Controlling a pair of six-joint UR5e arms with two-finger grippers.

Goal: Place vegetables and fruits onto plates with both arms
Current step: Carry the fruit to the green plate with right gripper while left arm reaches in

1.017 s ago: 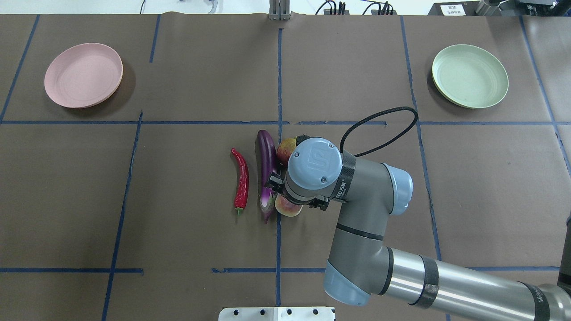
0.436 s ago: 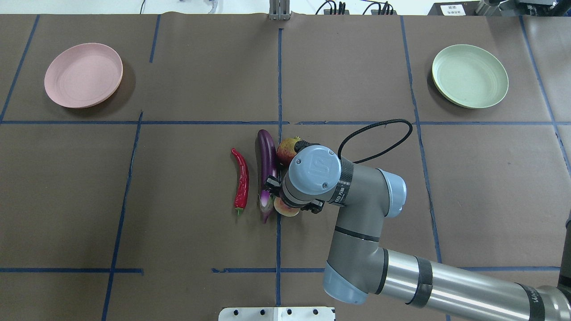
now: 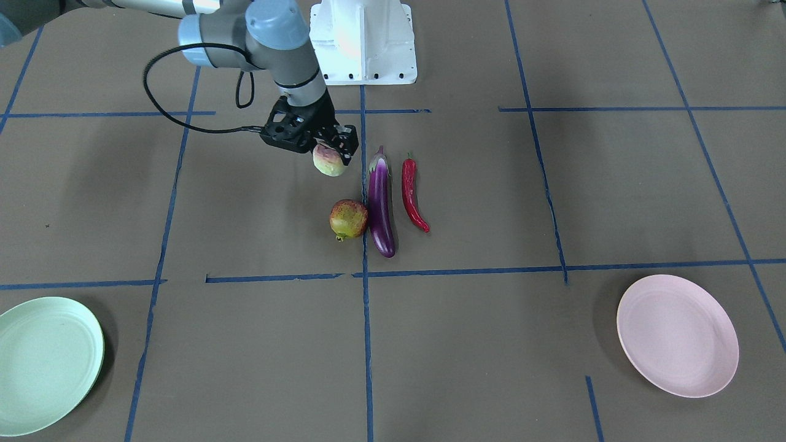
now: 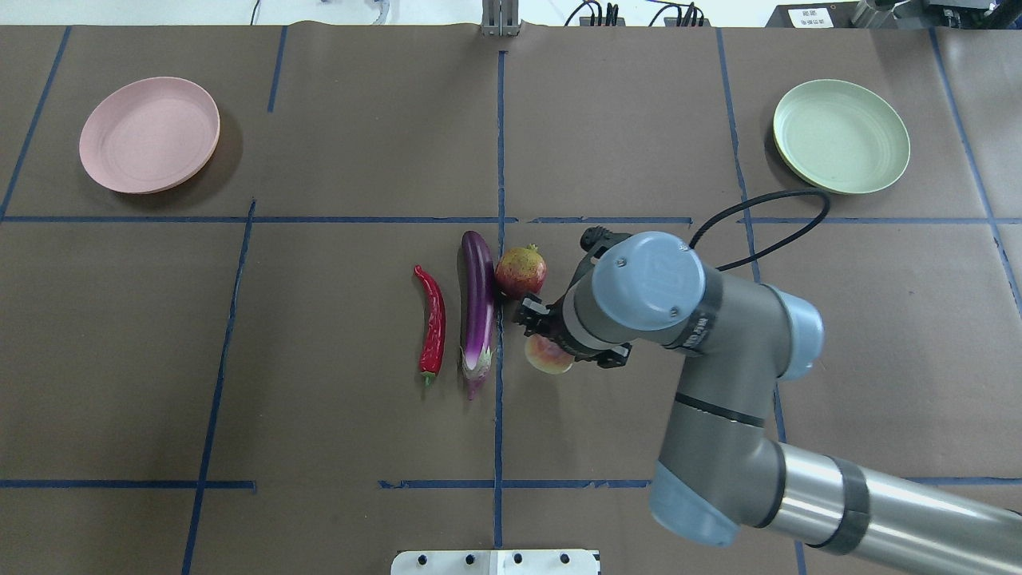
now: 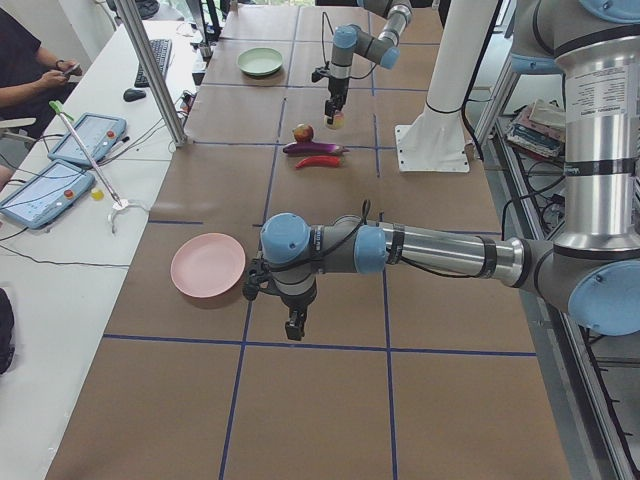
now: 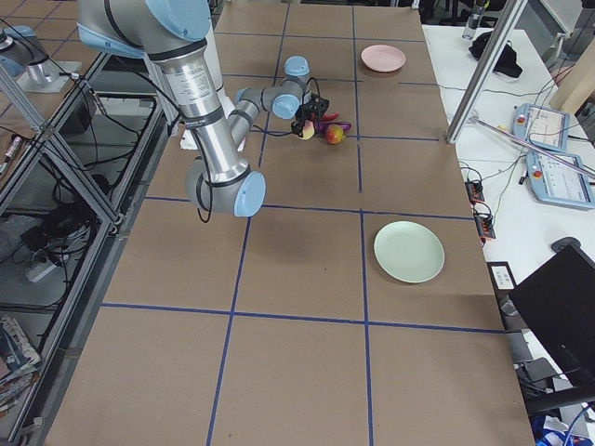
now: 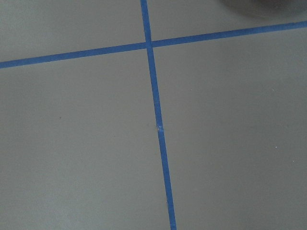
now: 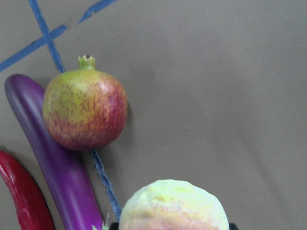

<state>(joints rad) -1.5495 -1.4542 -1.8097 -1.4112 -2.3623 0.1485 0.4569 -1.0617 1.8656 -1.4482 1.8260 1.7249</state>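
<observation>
My right gripper [image 3: 330,155] is shut on the pale pink-and-green peach [image 3: 328,162] and holds it above the table, just right of the eggplant in the overhead view [image 4: 548,354]. The peach fills the bottom of the right wrist view [image 8: 172,206]. The pomegranate [image 4: 520,271] lies against the purple eggplant [image 4: 477,307], with the red chili [image 4: 432,319] on the eggplant's other side. The pink plate [image 4: 149,134] and green plate [image 4: 841,136] are both bare. My left gripper [image 5: 295,325] hangs over the table beside the pink plate; I cannot tell whether it is open or shut.
The white base block [image 3: 362,43] stands at the robot's edge of the table. A black cable [image 4: 766,231] loops off the right wrist toward the green plate. Blue tape lines [image 7: 156,120] cross the brown table cover. Tablets [image 5: 45,190] lie on a side table.
My right gripper has lifted the peach and moved it to the right, away from the eggplant. The pomegranate now shows in full. The other produce has not moved.
</observation>
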